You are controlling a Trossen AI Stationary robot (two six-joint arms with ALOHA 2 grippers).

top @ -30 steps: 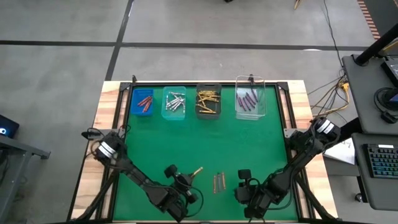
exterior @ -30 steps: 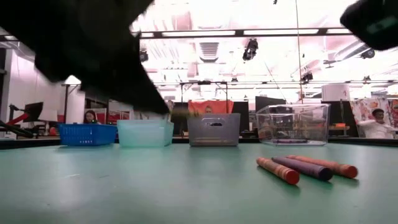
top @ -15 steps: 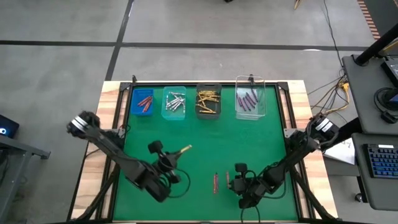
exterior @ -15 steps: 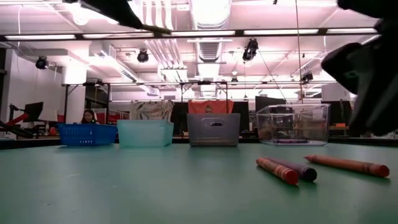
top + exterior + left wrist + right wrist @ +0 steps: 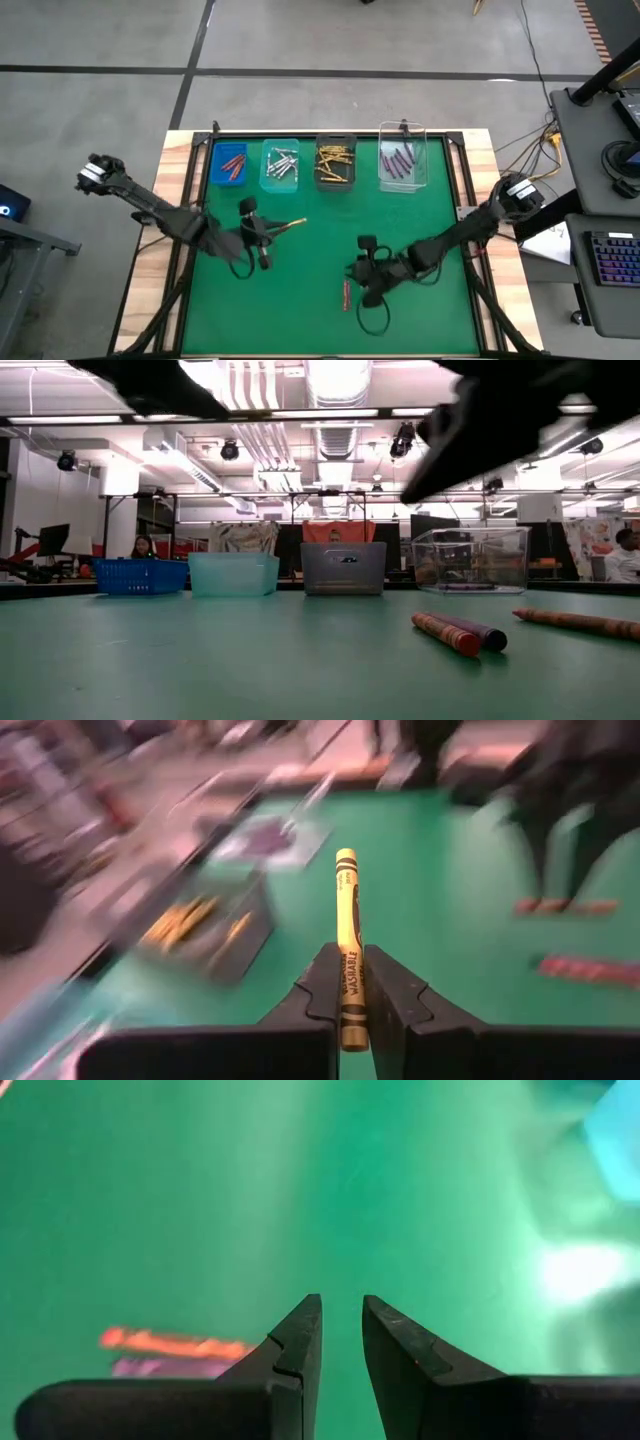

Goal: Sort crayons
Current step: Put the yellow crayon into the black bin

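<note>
Left gripper (image 5: pixel 348 982) clamped on gold crayon (image 5: pixel 346 945); wrist view shows "WASHABLE" label, high view only thin stick (image 5: pixel 291 226) poking toward bins. Right gripper (image 5: pixel 340 1330) narrow gap, nothing between fingers, over green bench (image 5: pixel 420 215) near loose crayons (image 5: pixel 347 294). Low view: three crayons on mat, red (image 5: pixel 446 634) touching purple (image 5: pixel 478 632), third (image 5: pixel 580 622) apart, cut off at frame edge. Grippers there just dark blurs overhead. Bin contents clear only from above.
</note>
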